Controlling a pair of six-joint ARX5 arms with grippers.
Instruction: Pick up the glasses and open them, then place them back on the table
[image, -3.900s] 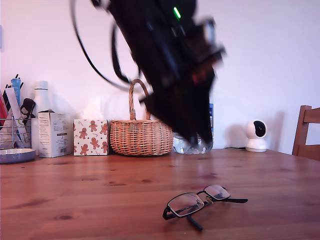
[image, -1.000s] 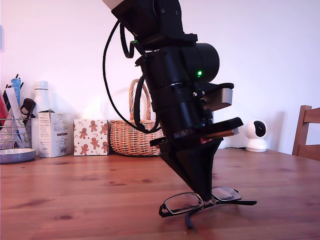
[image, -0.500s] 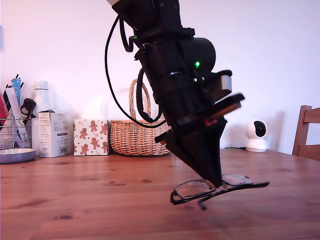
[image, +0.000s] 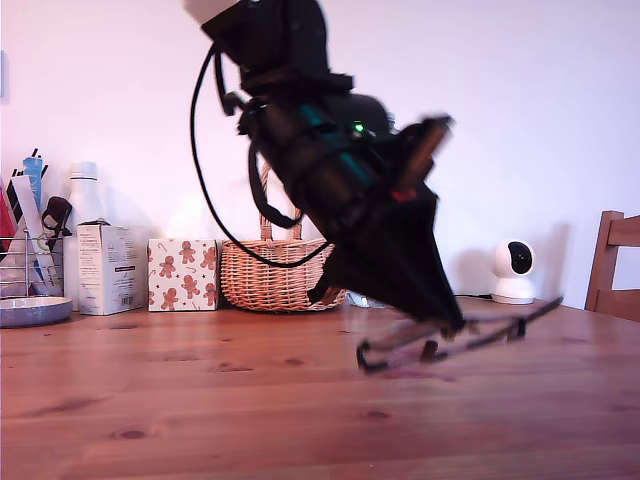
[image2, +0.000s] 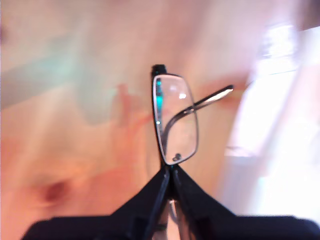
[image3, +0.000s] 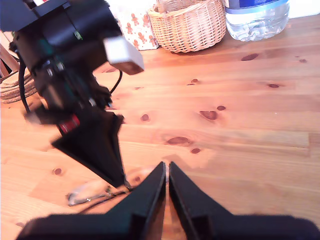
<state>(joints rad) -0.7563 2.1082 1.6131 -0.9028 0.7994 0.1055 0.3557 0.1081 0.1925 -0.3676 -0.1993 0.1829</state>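
The glasses (image: 490, 337), thin black frames with clear lenses, hang tilted a little above the table (image: 200, 400), right of centre in the exterior view. My first gripper (image: 455, 325) is shut on them near the bridge. In the first wrist view one lens (image2: 175, 117) and a folded temple arm stick out beyond the shut fingers (image2: 168, 170). The second wrist view looks across at the first gripper (image3: 122, 184) and the glasses (image3: 92, 194) below it. My second gripper (image3: 166, 167) is shut on nothing, above the bare table (image3: 250, 125). The exterior view is motion-blurred.
Along the back wall in the exterior view stand a wicker basket (image: 280, 275), a gingerbread-print tissue box (image: 182, 273), a white carton (image: 105, 268) and a wire rack of pens (image: 25, 250). A white camera (image: 513, 270) and a chair (image: 615, 265) are on that view's right. A water bottle (image3: 256, 17) stands beside the basket.
My first gripper came down, shut on the glasses and lifted them off the table. It has since swung up and toward the exterior view's right, tilting the frames.
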